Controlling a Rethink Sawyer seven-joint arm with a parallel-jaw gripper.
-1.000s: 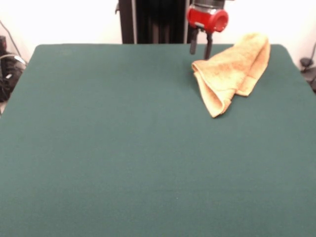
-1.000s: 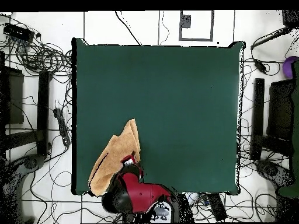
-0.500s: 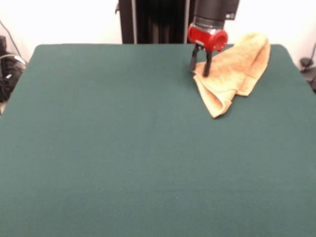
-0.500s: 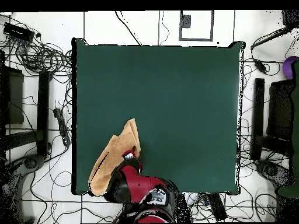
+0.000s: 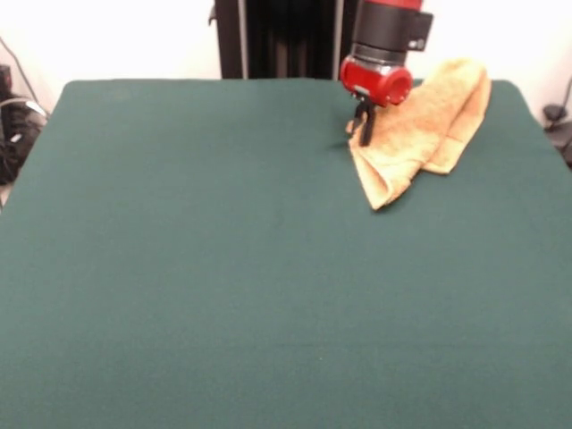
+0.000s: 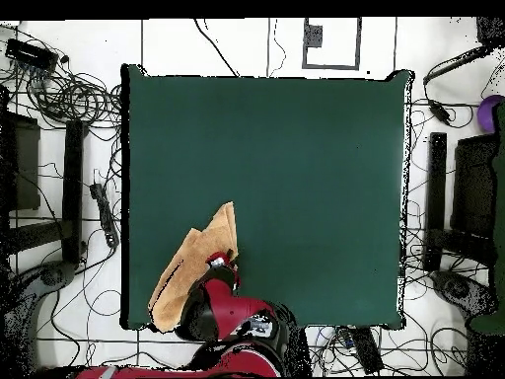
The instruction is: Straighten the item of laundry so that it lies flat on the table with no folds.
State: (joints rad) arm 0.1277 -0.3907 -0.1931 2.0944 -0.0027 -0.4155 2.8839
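Towel point(image 5: 427, 125): mustard-orange terry, folded over on itself in several layers, bunched in the far right corner area of the front view; one end reaching up toward the table's back edge, a pointed fold point(image 5: 382, 195) hanging nearest the camera. Not flat.

Towel from overhead point(image 6: 192, 266): long slanted heap by the table's lower left corner, running from near the bottom edge up to a point farther in; part of its right side hidden under the arm.

Table point(image 5: 223, 268): dark green cloth, wide and bare across everything else; towel small against it.

Gripper point(image 5: 363, 125): red-collared, black-fingered, lowered at the towel's left edge in the front view, tips down at the cloth where the fold begins.

Claw state: fingers point(image 5: 365, 132) drawn close together, nearly touching, seemingly pinching the towel's edge; actual hold on fabric not clear enough to confirm.

Gripper from overhead point(image 6: 221, 262): red end resting over the towel's right border, fingertips hidden beneath it.

Arm point(image 6: 232, 321): red and black, entering from the bottom of the overhead view, covering part of the towel's right side.
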